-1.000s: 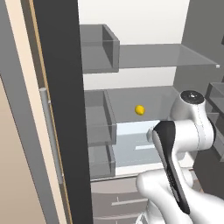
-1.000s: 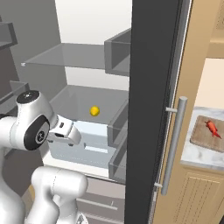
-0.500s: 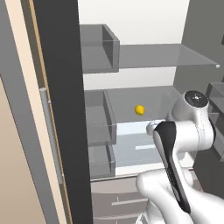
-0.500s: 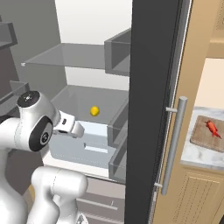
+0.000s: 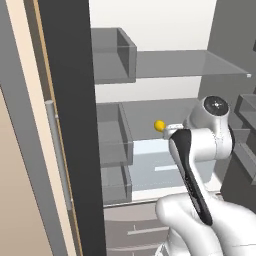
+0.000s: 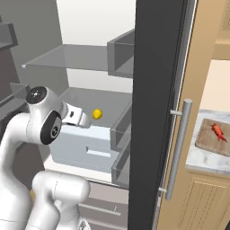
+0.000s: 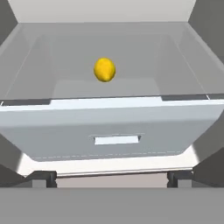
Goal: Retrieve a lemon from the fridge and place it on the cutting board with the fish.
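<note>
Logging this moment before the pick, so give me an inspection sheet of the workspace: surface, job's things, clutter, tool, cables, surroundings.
Surface: glass shelf inside the fridge, above a pale drawer; doors stand open.
Job's things: lemon sits alone on that shelf, untouched. Cutting board lies on the marble counter to the right of the fridge, with the fish on it.
Clutter: nothing seen.
Tool: tool open, empty, aimed at the lemon from in front of the drawer, not yet at it.
Cables: nothing seen.
Surroundings: door bins on the open doors, upper shelf, tan wooden cabinet under the counter.
</note>
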